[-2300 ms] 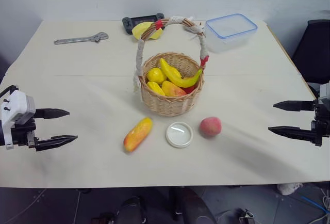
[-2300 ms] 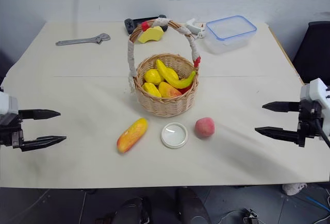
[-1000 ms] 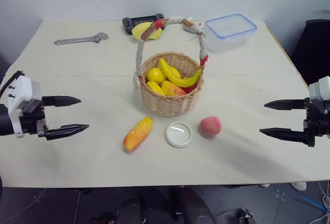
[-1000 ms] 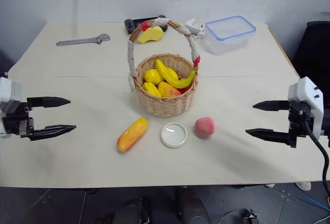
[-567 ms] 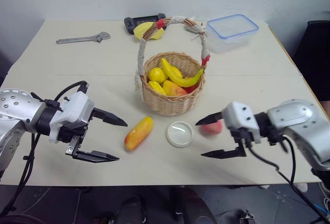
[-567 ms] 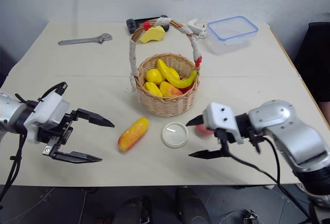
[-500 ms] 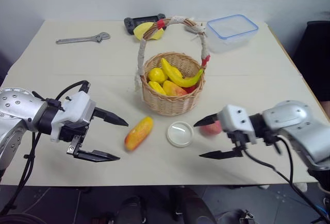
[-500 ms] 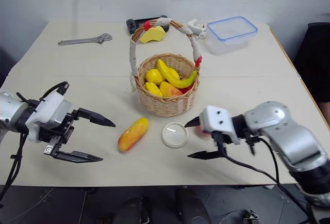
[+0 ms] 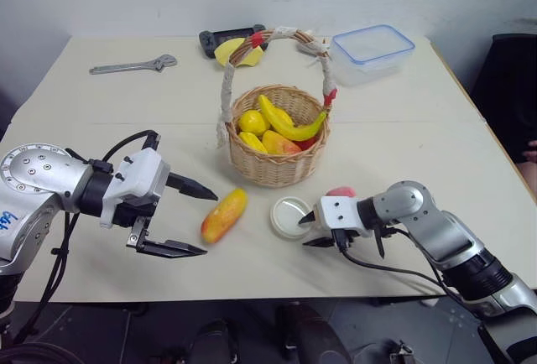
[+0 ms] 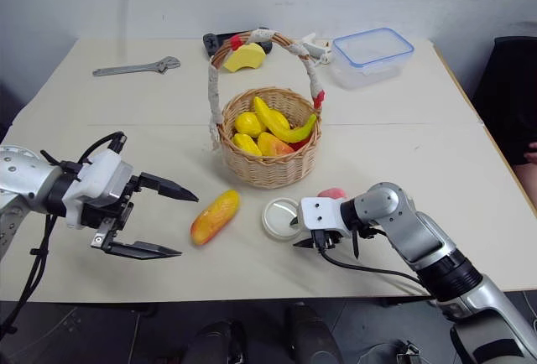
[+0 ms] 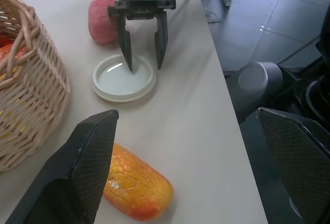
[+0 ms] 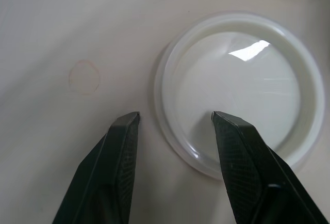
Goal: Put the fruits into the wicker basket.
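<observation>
Now the left claw (image 9: pixel 195 219) is spreading wide beside the mango (image 9: pixel 224 215) on the tabletop (image 9: pixel 126 121), while the half-spread right claw (image 9: pixel 308 230) is straddling the white lid's (image 9: pixel 288 215) rim, missing the peach (image 9: pixel 339 191) near the wicker basket (image 9: pixel 277 163), so it likely needs re-aiming.

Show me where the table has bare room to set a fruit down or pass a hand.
Bare patches: between the wrench and the wicker basket, and right of the basket, below the clear box. Crowded: the front centre, where the mango, white lid, peach and both pincers, left and right, sit close.
</observation>
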You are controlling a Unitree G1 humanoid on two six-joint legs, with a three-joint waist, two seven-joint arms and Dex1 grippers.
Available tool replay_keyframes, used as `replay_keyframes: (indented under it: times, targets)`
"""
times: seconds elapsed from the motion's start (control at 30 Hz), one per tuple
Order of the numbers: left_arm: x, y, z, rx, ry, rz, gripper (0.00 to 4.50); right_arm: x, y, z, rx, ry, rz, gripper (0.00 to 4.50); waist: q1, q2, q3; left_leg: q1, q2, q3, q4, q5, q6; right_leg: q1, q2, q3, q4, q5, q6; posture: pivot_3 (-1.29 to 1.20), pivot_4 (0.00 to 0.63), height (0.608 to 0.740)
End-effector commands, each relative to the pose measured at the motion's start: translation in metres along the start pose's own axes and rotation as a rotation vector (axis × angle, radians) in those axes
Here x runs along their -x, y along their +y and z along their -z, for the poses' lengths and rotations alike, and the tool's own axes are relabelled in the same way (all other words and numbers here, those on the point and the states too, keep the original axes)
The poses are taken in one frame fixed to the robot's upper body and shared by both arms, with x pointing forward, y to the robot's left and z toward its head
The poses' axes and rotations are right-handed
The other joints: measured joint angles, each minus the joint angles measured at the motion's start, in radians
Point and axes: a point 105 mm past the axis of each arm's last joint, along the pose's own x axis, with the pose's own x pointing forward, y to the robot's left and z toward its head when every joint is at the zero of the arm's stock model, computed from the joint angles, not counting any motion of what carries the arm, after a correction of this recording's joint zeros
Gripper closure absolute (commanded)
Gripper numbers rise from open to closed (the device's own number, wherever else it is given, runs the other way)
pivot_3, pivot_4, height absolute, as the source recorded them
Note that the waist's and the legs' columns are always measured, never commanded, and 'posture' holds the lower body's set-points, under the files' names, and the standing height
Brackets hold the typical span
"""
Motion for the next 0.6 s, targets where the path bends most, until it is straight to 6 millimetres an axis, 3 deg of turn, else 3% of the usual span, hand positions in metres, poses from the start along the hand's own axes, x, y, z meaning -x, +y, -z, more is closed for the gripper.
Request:
replay_keyframes:
  times: [0.03, 0.1, 0.27, 0.53, 0.6]
  targets:
    - [-0.001, -0.001, -0.006, -0.036, 0.006, -0.003, 0.0, -0.005, 0.0, -0.001, 0.007, -0.009, 0.002, 2.46, -0.001, 0.0, 0.0, 0.0, 0.0, 0.0, 0.0, 0.0, 0.0, 0.0, 0.0, 0.0, 0.001, 0.0, 0.0, 0.0, 0.15, 0.74]
    - [-0.001, -0.002, -0.008, -0.037, -0.002, -0.003, 0.0, -0.007, 0.0, -0.003, 0.01, -0.028, 0.0, 2.85, -0.002, 0.0, 0.0, 0.001, 0.0, 0.0, 0.0, 0.0, -0.001, 0.0, 0.0, 0.0, 0.001, 0.0, 0.0, 0.0, 0.15, 0.74]
    - [-0.002, 0.001, -0.012, -0.048, -0.017, -0.011, 0.0, -0.008, 0.003, -0.011, 0.016, -0.065, -0.019, 4.44, 0.0, -0.001, 0.0, 0.001, 0.0, -0.001, 0.0, 0.001, -0.001, 0.0, 0.0, 0.0, 0.003, 0.0, -0.001, 0.0, 0.15, 0.74]
    - [-0.002, 0.005, -0.014, -0.072, -0.028, -0.009, 0.0, 0.01, 0.003, -0.037, 0.065, -0.183, -0.02, 4.49, 0.0, -0.001, 0.0, 0.001, 0.0, -0.001, -0.001, 0.001, -0.001, -0.001, 0.0, 0.0, 0.003, 0.0, -0.001, 0.0, 0.15, 0.74]
    - [-0.004, 0.008, -0.016, -0.084, -0.046, -0.007, 0.0, 0.027, -0.003, -0.049, 0.098, -0.194, -0.004, 4.49, 0.002, 0.0, 0.001, 0.001, 0.0, -0.001, -0.001, 0.001, -0.001, -0.001, 0.0, 0.0, 0.003, 0.0, -0.001, 0.0, 0.15, 0.74]
